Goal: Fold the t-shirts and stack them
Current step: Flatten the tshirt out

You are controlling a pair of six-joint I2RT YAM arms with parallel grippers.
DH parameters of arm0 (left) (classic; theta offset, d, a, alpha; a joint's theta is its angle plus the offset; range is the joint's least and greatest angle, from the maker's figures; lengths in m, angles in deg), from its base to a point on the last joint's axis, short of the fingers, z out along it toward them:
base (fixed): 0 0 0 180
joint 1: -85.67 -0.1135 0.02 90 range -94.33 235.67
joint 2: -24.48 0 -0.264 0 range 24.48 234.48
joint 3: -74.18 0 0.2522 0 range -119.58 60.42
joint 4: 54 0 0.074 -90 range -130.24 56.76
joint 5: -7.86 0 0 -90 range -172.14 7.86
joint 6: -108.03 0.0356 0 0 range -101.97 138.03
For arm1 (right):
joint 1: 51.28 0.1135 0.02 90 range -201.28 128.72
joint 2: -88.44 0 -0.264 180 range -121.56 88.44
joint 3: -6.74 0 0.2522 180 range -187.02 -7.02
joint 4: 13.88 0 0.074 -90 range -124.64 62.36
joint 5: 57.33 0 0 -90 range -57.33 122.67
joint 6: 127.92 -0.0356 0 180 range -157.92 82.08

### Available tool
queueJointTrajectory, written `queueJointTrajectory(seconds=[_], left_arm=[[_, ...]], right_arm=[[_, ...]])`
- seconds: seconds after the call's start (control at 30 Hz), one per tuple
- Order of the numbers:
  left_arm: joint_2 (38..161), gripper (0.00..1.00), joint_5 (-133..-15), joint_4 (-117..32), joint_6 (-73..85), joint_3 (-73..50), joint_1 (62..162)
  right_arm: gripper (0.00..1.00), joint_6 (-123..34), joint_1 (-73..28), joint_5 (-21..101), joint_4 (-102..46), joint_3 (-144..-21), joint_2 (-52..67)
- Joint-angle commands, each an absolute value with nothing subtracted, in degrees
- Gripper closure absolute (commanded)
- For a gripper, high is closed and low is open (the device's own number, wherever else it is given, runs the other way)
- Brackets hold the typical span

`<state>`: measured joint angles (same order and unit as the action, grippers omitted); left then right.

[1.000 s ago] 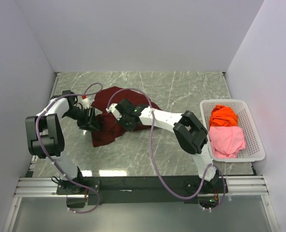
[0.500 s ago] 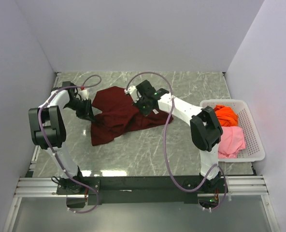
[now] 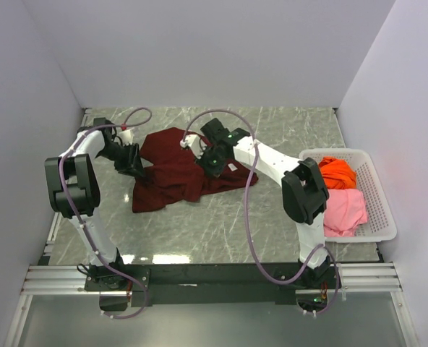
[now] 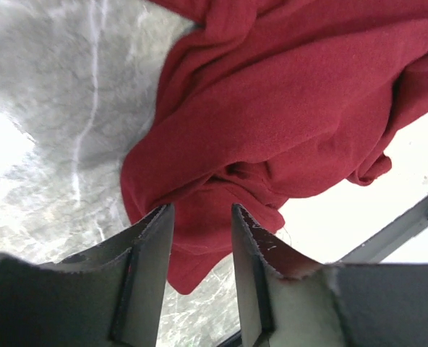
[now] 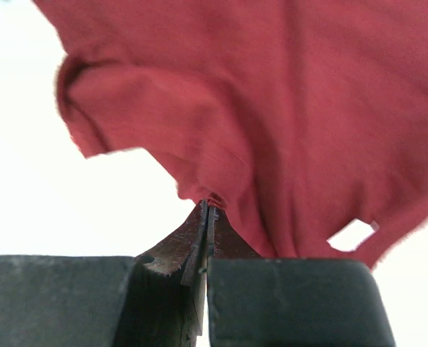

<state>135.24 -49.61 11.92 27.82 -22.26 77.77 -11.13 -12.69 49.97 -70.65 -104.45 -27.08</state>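
Maroon t-shirt point(image 3: 174, 177), crumpled, mid-table: right gripper point(image 5: 208, 206) clamped on it; left gripper point(image 4: 202, 217) jaws apart, 9 o'clock edge. Basket point(image 3: 384, 210), 3 o'clock: orange t-shirt point(image 3: 335, 172), pink t-shirt point(image 3: 340, 210).

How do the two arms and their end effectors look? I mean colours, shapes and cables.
Both the left arm and right arm have white links joined by bulky black joint housings. A mauve cable loops loosely along each. The left end effector and right end effector are black, each with two flat dark fingers.
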Motion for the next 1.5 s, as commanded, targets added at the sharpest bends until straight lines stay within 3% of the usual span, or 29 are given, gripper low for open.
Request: queueJointTrajectory(seconds=[0.0,0.1,0.27,0.43,0.5,0.53,0.73,1.07,1.13,1.47], left_arm=[[132.5,0.55,-47.3,12.1,27.6,-20.4,77.8],[131.4,0.54,-47.0,12.0,27.6,-19.2,77.7],[129.8,0.53,-46.5,12.1,27.8,-18.0,77.7],[128.8,0.52,-46.5,12.8,28.1,-17.7,77.8],[128.9,0.52,-46.7,12.9,28.2,-18.2,77.7],[129.0,0.52,-46.8,13.0,28.5,-18.4,77.7],[130.0,0.52,-46.0,13.8,28.8,-19.7,77.6],[129.9,0.52,-44.5,14.6,30.2,-19.6,76.9],[129.0,0.50,-43.4,16.2,32.1,-19.1,76.4],[113.8,0.40,-45.7,12.3,43.9,-5.8,78.8]], right_arm=[[0.96,-9.5,-11.6,50.5,-71.1,-107.5,-29.0],[0.79,-9.8,-11.6,49.5,-70.6,-108.0,-29.5],[0.62,-10.8,-11.6,48.8,-69.4,-108.7,-30.1],[0.59,-10.4,-12.3,50.8,-72.8,-112.0,-31.1],[0.64,-9.5,-12.6,51.7,-72.7,-111.6,-30.5],[0.71,-9.2,-12.6,51.7,-72.7,-111.7,-30.6],[0.84,-7.3,-13.3,52.3,-75.4,-113.1,-32.5],[0.89,-11.3,-15.3,54.7,-76.5,-117.3,-35.7],[1.00,-12.2,-16.2,55.4,-77.7,-119.9,-36.5],[1.00,-18.3,-21.0,59.4,-74.6,-115.2,-28.7]])
